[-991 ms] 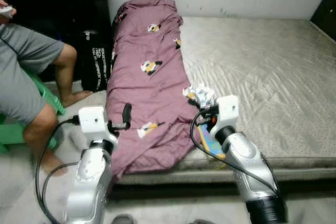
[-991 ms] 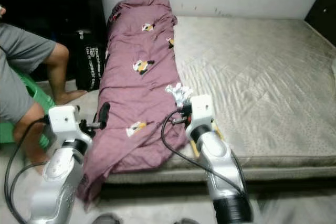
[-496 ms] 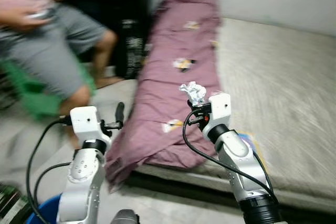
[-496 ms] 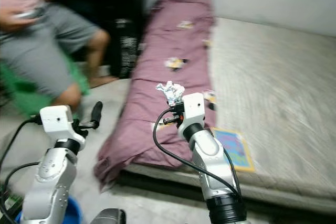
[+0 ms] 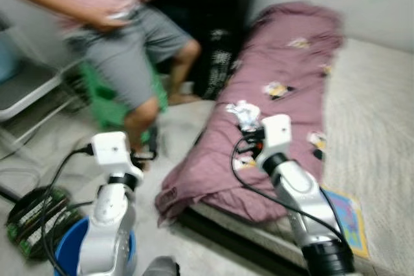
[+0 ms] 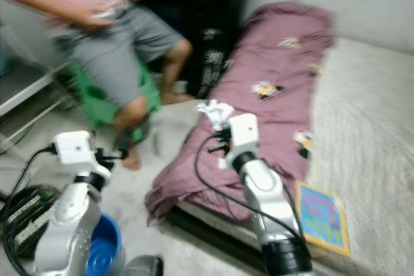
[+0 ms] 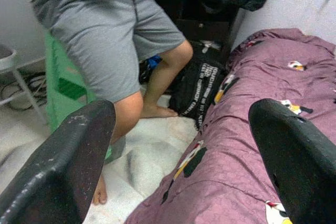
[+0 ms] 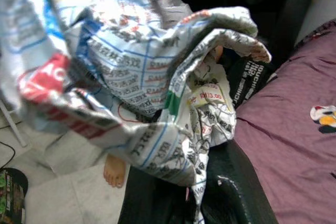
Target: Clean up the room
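Note:
My right gripper (image 5: 250,127) is shut on a crumpled ball of printed newspaper (image 5: 244,114), held up over the near edge of the purple blanket (image 5: 284,95). In the right wrist view the paper (image 8: 147,87) bulges out above one black finger (image 8: 236,192). My left gripper (image 7: 178,171) is open with nothing between its fingers; it hovers over the floor beside the bed and points toward a seated person's legs. A blue bin (image 6: 103,250) sits on the floor below my left arm.
A person in grey shorts (image 5: 123,50) sits on a green stool (image 5: 103,95) at the left. A black bag (image 5: 217,56) leans by the bed. A colourful booklet (image 6: 320,214) lies on the mattress (image 5: 381,127) edge. Cables and a green box (image 5: 32,214) lie lower left.
The camera has swung left, so the bed has slid right and the person, floor and blue bin have come into view. The right gripper still holds the paper.

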`<state>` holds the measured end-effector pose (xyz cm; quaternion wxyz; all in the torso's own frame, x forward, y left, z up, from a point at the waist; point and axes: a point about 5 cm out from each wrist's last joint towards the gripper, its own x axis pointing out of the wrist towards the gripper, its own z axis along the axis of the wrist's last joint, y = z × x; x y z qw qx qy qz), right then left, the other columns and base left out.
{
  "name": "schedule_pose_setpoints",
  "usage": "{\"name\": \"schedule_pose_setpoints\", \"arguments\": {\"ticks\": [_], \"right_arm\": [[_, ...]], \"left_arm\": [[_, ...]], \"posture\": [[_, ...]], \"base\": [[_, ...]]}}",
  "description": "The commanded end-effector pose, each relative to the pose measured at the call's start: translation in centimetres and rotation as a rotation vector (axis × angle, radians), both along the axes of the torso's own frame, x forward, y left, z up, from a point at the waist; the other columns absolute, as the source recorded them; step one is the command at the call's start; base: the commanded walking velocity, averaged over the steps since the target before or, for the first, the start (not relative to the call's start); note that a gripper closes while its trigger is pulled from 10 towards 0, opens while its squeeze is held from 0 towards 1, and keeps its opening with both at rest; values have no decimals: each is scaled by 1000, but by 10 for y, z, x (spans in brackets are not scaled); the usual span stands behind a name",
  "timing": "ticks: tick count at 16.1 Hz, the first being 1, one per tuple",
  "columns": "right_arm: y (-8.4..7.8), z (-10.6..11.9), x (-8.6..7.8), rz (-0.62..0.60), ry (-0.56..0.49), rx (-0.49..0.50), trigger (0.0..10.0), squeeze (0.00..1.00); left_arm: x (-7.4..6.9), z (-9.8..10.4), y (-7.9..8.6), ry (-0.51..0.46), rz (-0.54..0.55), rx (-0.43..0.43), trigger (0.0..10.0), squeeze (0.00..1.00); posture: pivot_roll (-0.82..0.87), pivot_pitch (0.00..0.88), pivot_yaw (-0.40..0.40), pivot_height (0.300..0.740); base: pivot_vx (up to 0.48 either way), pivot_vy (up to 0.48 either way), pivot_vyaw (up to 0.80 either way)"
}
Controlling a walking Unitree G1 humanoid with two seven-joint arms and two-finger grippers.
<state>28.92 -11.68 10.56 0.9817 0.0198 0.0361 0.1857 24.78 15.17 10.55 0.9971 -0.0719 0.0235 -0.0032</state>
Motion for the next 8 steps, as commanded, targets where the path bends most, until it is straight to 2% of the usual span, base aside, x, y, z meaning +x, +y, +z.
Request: {"name": "schedule_pose_setpoints", "arguments": {"ticks": [1,7,8], "right_arm": [[4,4,0,7,-16,9,10000,0],[4,4,0,5,-19,2,10000,0],[4,4,0,6,-20,-1,10000,0]], "left_arm": [[0,-1,6,5,13,17,10000,0],[0,-1,7,10,23,19,10000,0],[-1,-3,11,16,44,21,10000,0]], "posture": [[36,0,-51,740],[39,0,-50,740],[39,0,-52,740]], "base": [[0,0,800],[0,0,800],[0,0,800]]}}
